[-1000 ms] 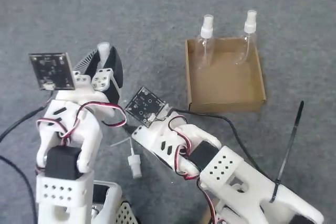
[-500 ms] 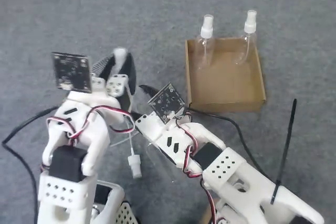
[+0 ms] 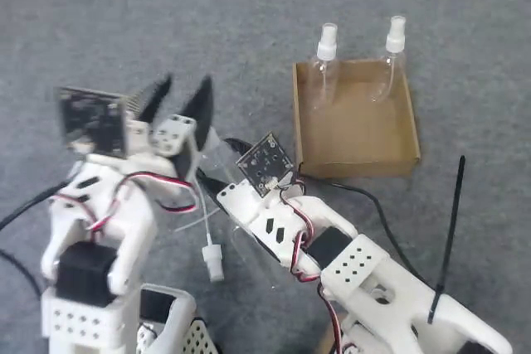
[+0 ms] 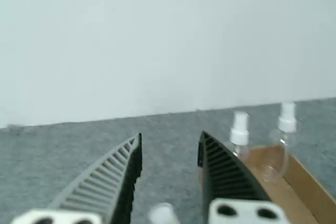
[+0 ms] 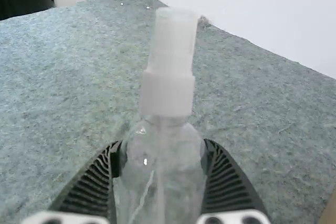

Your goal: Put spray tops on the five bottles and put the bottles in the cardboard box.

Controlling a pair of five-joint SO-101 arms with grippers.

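Right gripper [image 5: 161,149] clamps the capped bottle [image 5: 157,179]; left gripper [image 4: 169,137] fingers are spread, empty. Risk: the smooth bottle slips or tilts in transit and clips the cardboard box [image 3: 299,122] rim.

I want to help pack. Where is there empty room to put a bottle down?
The cardboard box is bare across its near half, in front of the two bottles at its far wall. The carpet between the box and the left gripper is free too. It is crowded nearer, around the loose spray top.

High view downward; wrist views low, close behind fingers [image 5: 84,192]; cardboard box [image 3: 357,134] common to high, left.
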